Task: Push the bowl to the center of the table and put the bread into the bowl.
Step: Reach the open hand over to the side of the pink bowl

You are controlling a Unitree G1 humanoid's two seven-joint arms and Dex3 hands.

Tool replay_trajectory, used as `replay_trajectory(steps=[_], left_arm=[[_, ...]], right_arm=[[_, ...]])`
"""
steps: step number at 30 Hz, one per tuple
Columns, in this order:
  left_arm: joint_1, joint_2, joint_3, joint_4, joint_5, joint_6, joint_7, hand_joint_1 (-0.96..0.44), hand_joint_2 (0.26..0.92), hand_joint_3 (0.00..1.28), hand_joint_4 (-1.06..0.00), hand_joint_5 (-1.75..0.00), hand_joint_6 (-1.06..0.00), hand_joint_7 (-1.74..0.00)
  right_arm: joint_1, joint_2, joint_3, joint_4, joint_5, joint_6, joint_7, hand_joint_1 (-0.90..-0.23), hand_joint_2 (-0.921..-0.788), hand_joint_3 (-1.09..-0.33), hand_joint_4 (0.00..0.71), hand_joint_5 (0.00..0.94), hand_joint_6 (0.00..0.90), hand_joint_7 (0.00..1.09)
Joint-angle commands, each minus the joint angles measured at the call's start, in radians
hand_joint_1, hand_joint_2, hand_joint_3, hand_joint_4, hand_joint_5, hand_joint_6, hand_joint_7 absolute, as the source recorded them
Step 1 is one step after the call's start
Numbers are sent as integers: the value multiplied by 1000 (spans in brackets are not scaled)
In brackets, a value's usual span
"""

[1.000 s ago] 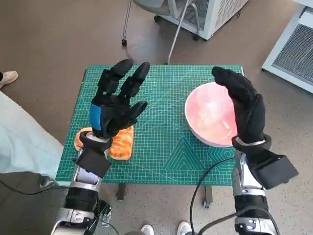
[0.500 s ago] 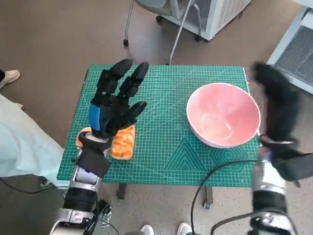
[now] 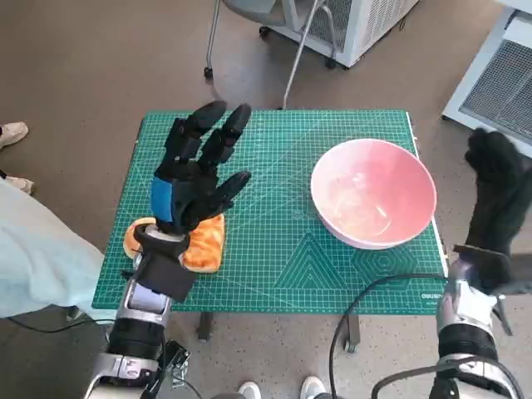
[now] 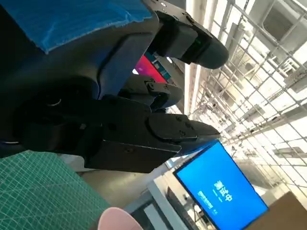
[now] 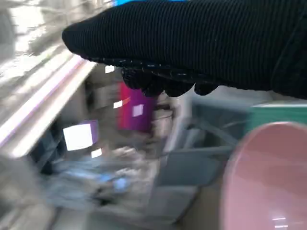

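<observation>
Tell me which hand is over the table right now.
The left hand, black with blue tape, is raised over the mat above the bread. The gloved right hand is off the table's edge, beside the bowl.

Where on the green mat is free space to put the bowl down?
Bare mat lies between the left hand and the pink bowl, and along the far edge. The near-left corner is crowded by the bread.

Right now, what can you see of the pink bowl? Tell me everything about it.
The bowl is pale pink, round and deep, with a smooth glossy inside that catches light, probably plastic. It stands upright and empty on the green mat, on the table's right side rather than its center, its rim near the right edge. Nothing touches it: the right hand hangs off the table beside it.
</observation>
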Motion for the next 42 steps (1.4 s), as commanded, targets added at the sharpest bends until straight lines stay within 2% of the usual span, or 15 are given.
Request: replay_trajectory(steps=[1,6,12,15,20,23,32,37,42], left_arm=[[-1,5,2,14,2,4,14,-183,921,215,-418,-5,-278,-631],[3,10,3,10,-7,3,7,-192,921,214,-421,-5,-299,-631],[14,24,8,-5,-21,2,-9,-192,921,213,-421,-5,-309,-627],[23,32,10,-18,-29,3,-18,-193,921,214,-421,-5,-311,-625],[37,46,17,-42,-36,14,-25,-193,921,214,-420,-4,-313,-625],[44,53,20,-54,-39,21,-27,-192,921,213,-418,-3,-314,-627],[77,64,31,-125,-28,64,-32,-202,921,212,-418,-2,-300,-673],[97,73,34,-169,-28,90,-37,-202,921,211,-418,-2,-294,-691],[125,82,43,-230,-29,126,-43,-208,921,207,-417,-2,-265,-752]], right_arm=[[-7,-1,20,73,-39,59,-65,-571,-921,-827,330,0,83,632],[-22,16,17,106,-26,114,-39,-569,-921,-831,302,0,117,513],[-37,41,3,130,0,174,15,-586,-921,-824,276,1,149,432],[-45,55,-7,137,14,196,32,-594,-921,-820,275,1,158,422],[-64,88,-42,142,65,227,79,-606,-921,-805,257,0,176,420],[-76,103,-51,143,79,241,90,-600,-921,-793,252,0,179,414],[-141,152,-98,155,131,311,124,-579,-921,-782,238,0,175,398],[-177,187,-117,153,152,323,123,-555,-921,-783,236,1,175,399],[-215,218,-118,157,147,339,103,-518,-921,-781,254,10,195,421]])
